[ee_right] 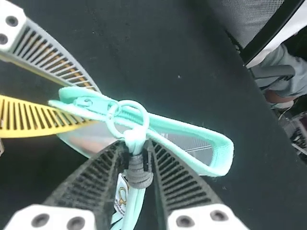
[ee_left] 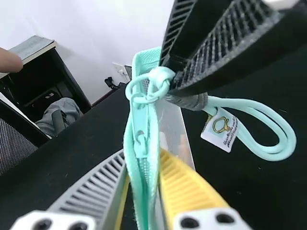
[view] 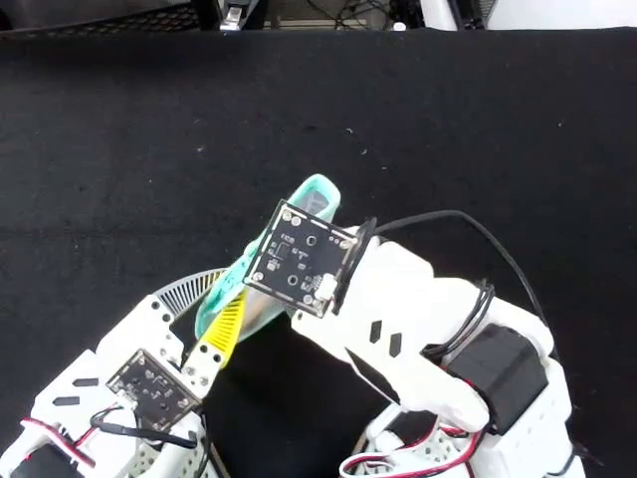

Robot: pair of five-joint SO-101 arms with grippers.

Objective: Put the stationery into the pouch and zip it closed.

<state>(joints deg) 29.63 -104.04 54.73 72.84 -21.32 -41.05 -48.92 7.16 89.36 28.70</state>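
Observation:
The pouch (view: 320, 195), clear-sided with mint trim, is held up off the black table between both arms. My left gripper (ee_left: 144, 194) is shut on the pouch (ee_left: 144, 158) along its zipper edge, with the grey finger (view: 189, 289) on one side and the yellow finger (view: 227, 329) on the other. My right gripper (ee_right: 136, 143), with black ribbed fingers, is shut on the mint pull cord just behind the zipper ring (ee_right: 127, 115). The cord's loop (ee_left: 271, 132) and a small tag (ee_left: 220, 128) hang free. Faint shapes show through the clear side.
The table (view: 149, 129) is covered in black cloth with free room on all sides of the pouch. The right arm's wrist camera board (view: 299, 259) hangs over the pouch and hides its gripper from above. A chair (ee_left: 19, 139) stands beyond the table edge.

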